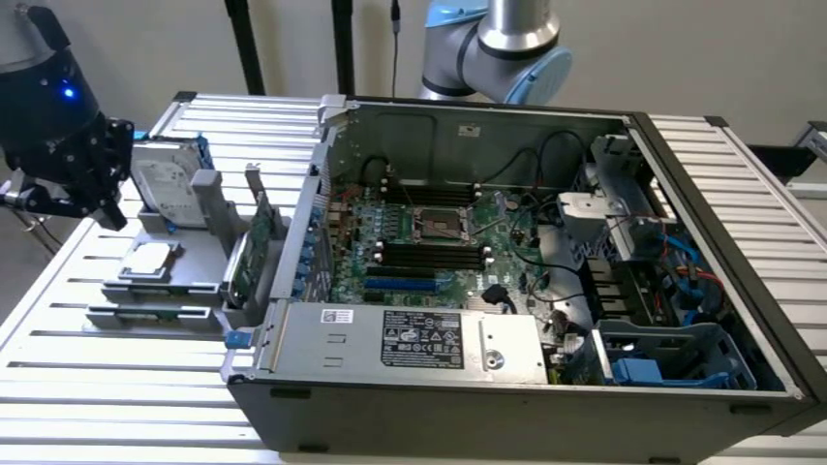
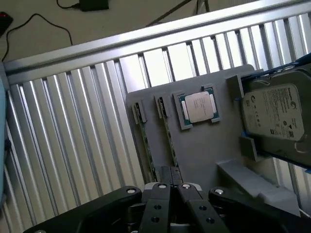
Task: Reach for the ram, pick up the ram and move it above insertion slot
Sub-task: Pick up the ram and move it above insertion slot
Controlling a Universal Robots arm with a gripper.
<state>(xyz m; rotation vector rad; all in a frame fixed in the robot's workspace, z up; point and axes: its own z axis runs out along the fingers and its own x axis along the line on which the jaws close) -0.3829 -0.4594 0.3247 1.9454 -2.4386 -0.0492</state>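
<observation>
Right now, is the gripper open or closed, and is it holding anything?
The gripper: closed, holding nothing; it hangs over the gray tray by the memory sticks.

Oblique overview; wrist above parts tray point(image 2: 204, 145)

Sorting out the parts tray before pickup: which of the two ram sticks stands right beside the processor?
The inner ram stick, with only a narrow gap to the processor. The outer ram stick stands beyond it, nearer the tray edge.
</observation>
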